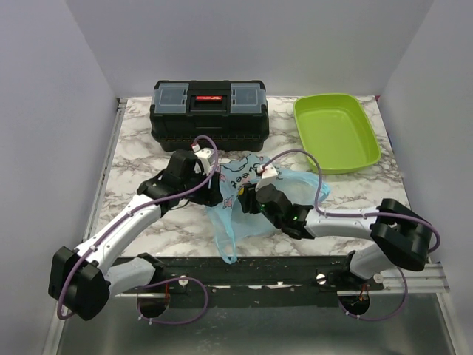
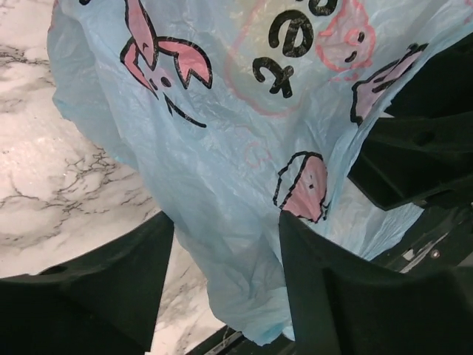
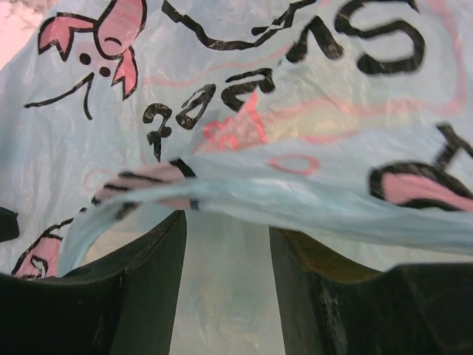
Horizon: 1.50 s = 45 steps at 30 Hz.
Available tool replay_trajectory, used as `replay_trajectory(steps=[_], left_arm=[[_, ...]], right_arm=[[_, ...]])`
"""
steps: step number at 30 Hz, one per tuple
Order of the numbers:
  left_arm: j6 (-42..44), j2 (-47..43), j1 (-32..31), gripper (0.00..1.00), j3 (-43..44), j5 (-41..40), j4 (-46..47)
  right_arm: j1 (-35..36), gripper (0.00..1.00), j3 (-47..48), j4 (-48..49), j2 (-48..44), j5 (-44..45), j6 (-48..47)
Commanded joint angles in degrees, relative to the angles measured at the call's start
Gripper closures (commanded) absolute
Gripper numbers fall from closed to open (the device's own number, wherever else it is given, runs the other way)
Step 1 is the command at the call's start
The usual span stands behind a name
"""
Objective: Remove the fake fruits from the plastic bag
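The light-blue plastic bag (image 1: pixel 238 174) with pink and black prints lies crumpled at the table's middle, one loop handle trailing toward the near edge. My left gripper (image 1: pixel 213 194) is at its left side. In the left wrist view this gripper (image 2: pixel 225 218) is open, with a hanging fold of the bag (image 2: pixel 222 111) between the fingers (image 2: pixel 111 288). My right gripper (image 1: pixel 251 201) is pushed in from the right. In the right wrist view it (image 3: pixel 228 222) is open, with bag film (image 3: pixel 295 89) draped across its tips. No fake fruit shows plainly; the bag hides its contents.
A black toolbox (image 1: pixel 209 111) stands at the back, just behind the left gripper. A lime-green tray (image 1: pixel 336 132) sits at the back right. The marble tabletop (image 1: pixel 140 148) ends at a metal rail (image 1: pixel 281 275) along the near edge.
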Motion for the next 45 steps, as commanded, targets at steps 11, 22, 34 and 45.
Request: replay_trajectory(steps=[11, 22, 34, 45], left_arm=[[7.2, 1.9, 0.4, 0.88, 4.6, -11.5, -6.6], [10.7, 0.2, 0.4, 1.00, 1.9, -11.5, -3.6], [11.5, 0.4, 0.4, 1.00, 2.3, -8.8, -2.0], [11.5, 1.2, 0.4, 1.00, 2.8, -6.9, -2.0]], right_arm=[[-0.7, 0.43, 12.9, 5.3, 14.5, -7.1, -11.5], [-1.9, 0.37, 17.2, 4.9, 20.3, -7.3, -11.7], [-3.3, 0.36, 13.5, 3.3, 14.8, -2.5, -12.5], [-3.5, 0.55, 19.2, 2.4, 21.6, -8.2, -16.2]])
